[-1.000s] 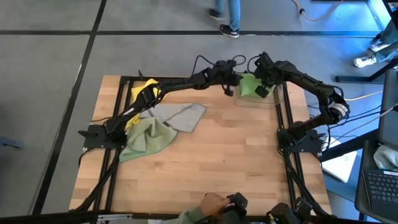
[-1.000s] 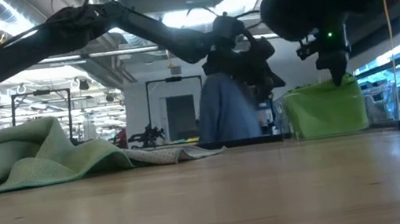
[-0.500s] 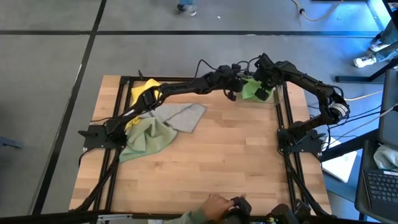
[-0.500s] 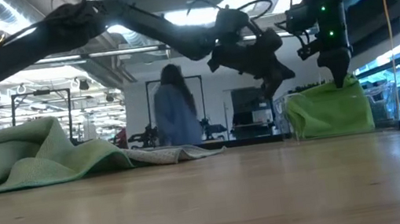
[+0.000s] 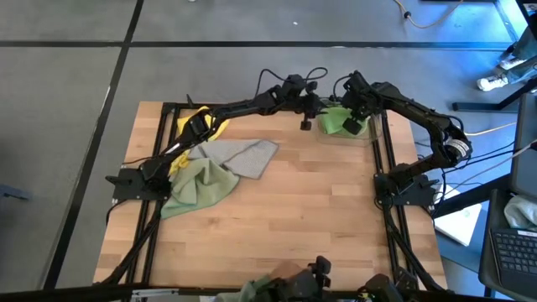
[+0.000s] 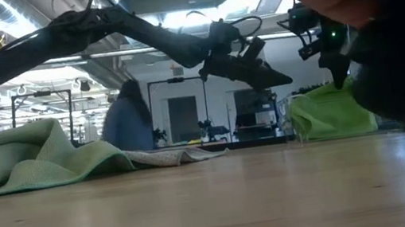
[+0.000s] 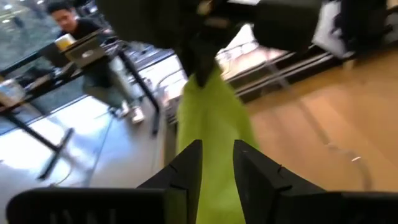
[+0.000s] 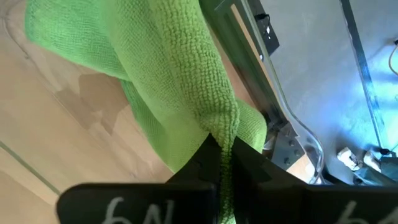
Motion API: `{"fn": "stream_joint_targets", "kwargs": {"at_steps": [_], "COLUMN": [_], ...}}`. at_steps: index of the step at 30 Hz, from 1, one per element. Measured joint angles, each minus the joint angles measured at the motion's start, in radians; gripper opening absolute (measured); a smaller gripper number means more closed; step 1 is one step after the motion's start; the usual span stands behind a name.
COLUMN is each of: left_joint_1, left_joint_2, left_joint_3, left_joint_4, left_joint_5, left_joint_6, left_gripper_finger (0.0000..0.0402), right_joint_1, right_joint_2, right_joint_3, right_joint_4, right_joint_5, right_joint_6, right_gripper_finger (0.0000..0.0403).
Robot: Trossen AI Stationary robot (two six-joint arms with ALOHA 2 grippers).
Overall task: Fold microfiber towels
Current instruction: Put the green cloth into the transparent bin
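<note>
My left gripper (image 5: 305,125) has pulled back from the green towel (image 5: 334,119) since half a sec ago, and its fingers (image 7: 186,171) have parted: in the left wrist view there's a gap between them w/ nothing in it, the green cloth (image 7: 208,124) lying beyond, apart from the tips. The arm is stretched across the far side of the table (image 5: 285,218), gripper just beside the towel on the side toward the table's middle, raised off the wood in the low view (image 6: 278,80). My right gripper (image 5: 356,120) sits on top of the green towel, clenched on a fold of it; in the right wrist view the dark fingers (image 8: 214,162) pinch the terry cloth (image 8: 180,74) tight, the rest hanging below. That towel sits at the far right corner of the table, inside the clear bin (image 5: 371,134), bunched up, its top pulled up under the gripper (image 6: 339,75) in the low view. Relative to the green towel: grey-beige towel (image 5: 243,155) lies well apart toward the table's left half, flat-ish; pale olive towel (image 5: 197,183) touches it on the near-left side, crumpled; yellow towel (image 5: 200,122) is beyond those at the far left, partly under my left arm. A person (image 6: 125,121) stands in the room behind the table.
</note>
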Motion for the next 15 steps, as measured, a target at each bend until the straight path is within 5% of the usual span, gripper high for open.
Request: {"fn": "stream_joint_targets", "kwargs": {"at_steps": [15], "left_joint_1": [-0.052], "left_joint_2": [0.053], "left_joint_3": [0.001], "left_joint_4": [0.108], "left_joint_5": [-0.163], "left_joint_6": [0.046], "left_gripper_finger": [0.0105], "right_joint_1": [0.001], "right_joint_2": [-0.017], "right_joint_3": [0.000], "right_joint_4": [0.002], "right_joint_5": [-0.053], "right_joint_6": [0.003], "right_gripper_finger": [0.0017]}}
